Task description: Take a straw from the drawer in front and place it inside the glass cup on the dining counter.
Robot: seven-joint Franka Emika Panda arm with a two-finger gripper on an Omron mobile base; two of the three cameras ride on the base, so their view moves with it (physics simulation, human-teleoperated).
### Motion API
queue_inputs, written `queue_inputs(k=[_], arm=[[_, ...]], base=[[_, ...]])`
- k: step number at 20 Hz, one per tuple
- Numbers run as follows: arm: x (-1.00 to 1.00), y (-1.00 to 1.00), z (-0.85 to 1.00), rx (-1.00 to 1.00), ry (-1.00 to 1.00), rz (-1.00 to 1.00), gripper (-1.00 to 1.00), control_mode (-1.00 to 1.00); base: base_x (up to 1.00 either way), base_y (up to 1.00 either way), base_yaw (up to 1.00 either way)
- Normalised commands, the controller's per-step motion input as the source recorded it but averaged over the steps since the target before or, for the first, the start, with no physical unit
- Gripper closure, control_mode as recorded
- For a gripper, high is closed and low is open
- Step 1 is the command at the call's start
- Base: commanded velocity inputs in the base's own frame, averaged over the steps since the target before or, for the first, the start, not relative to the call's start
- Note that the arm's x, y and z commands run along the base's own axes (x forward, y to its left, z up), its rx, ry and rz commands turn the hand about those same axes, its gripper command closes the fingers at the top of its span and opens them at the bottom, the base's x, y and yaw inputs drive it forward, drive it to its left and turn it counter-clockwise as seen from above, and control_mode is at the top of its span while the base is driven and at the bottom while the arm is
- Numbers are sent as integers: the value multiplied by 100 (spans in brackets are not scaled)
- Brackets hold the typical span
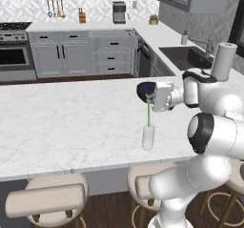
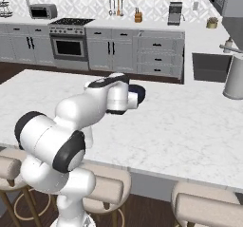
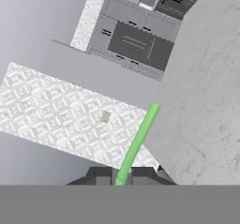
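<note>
My end effector, at centre-right of the left base view, pinches the straw by its top so it slants from beyond the glass cup on the counter, not yet ready to drop.

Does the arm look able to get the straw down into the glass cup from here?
Probably yes. The tool is shut on the straw, which is held aslant from beyond the glass cup on the dining counter, with nothing between them.
</note>
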Motion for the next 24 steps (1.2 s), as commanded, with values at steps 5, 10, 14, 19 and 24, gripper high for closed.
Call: queue_inputs(k=[5,10,14,19,24], arm=[[9,0,-18,0,1,3,100,-100],[0,0,-21,0,2,3,100,-100],[5,0,-11,0,0,3,100,-100],[13,0,0,0,0,4,100,-100],[14,0,0,0,0,4,100,-100]], base=[[0,0,0],[0,0,0],[0,0,0],[0,0,0],[0,0,0]])
